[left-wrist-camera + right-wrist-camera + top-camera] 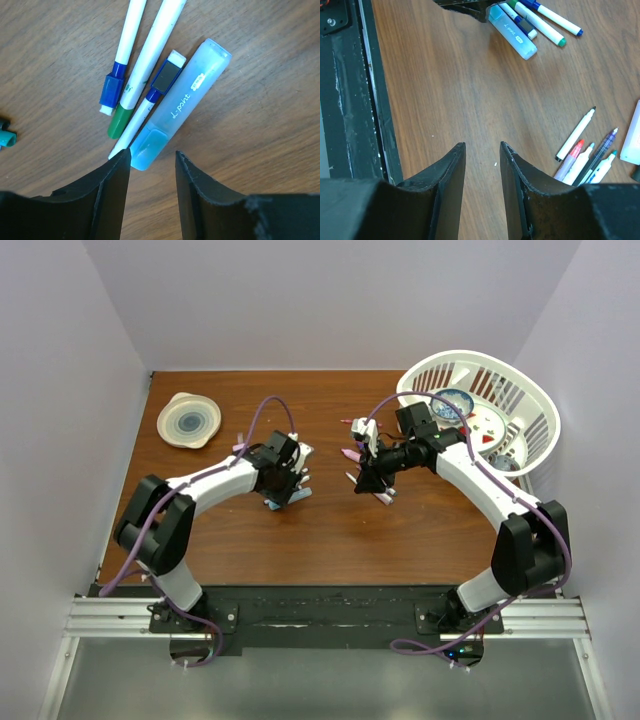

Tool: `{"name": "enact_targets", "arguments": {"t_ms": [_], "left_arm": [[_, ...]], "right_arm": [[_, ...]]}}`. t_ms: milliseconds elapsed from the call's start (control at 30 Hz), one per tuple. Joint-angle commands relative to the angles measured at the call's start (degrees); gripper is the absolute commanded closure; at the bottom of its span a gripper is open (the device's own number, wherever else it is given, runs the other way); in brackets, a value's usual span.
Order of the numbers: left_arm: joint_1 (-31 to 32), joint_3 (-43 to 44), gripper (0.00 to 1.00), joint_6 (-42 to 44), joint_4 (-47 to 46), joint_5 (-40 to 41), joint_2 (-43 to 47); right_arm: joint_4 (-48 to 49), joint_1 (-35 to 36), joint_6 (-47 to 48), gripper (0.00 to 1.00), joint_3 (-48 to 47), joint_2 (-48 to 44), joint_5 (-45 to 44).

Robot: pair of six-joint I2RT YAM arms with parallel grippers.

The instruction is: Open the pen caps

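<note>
The desk (330, 540) was dark brown wood with a clear grain, bare in the strip between the two arms. Plain pale walls (300, 300) closed it in on the left, the right and the far side. Along the near edge a metal rail (320, 615) and a black plate carried the arm bases. A round cream dish (190, 420) with a grey-blue swirl sat at the far left. At the far right, a white slatted basket (535, 430) held crockery.

The left pincer (152, 157) hung low over the desk, its jaws parted with only wood between them. Just beyond its fingertips lay a blue highlighter (185, 100), whose darker cap end (147, 147) almost met the left finger. Three white pens (150, 55) lay alongside it, touching or nearly so. One bore a blue cap (111, 89) and its neighbour a green cap (119, 121), both seated on their barrels.

The right pincer (482, 147) was also released, with bare wood showing in its gap. It was well apart from that group, which showed at the top of the right wrist view. A second cluster of slim pens (576, 134) lay side by side at that view's right, their pointed coloured tips exposed.
</note>
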State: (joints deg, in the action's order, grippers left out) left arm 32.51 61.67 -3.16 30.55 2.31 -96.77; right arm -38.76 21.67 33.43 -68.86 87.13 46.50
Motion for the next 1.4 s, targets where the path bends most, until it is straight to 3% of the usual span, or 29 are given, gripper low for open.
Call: {"name": "enact_targets", "arguments": {"t_ms": [0,467,667,1167,1367], "left_arm": [[-0.2,2.6,0.55,1.7,0.5,1.2,-0.8],[0.4,1.9,0.65,1.5,1.4,0.7,-2.3],[0.7,1.9,0.61,1.5,1.5,2.9,-2.3],[3.1,0.7,0.63,1.5,1.6,1.5,-3.1],[3.8,0.6,0.58,1.2,1.6,2.5,-3.3]], "right_arm": [[0.4,-0.2,0.1,0.62,0.2,0.8,2.4],[0.2,-0.2,0.3,0.62,0.0,0.7,2.5],[0.1,-0.2,0.3,0.62,0.0,0.7,2.6],[0.1,-0.2,0.4,0.62,0.0,0.7,2.6],[0.1,-0.3,0.4,0.62,0.0,0.8,2.6]]}}
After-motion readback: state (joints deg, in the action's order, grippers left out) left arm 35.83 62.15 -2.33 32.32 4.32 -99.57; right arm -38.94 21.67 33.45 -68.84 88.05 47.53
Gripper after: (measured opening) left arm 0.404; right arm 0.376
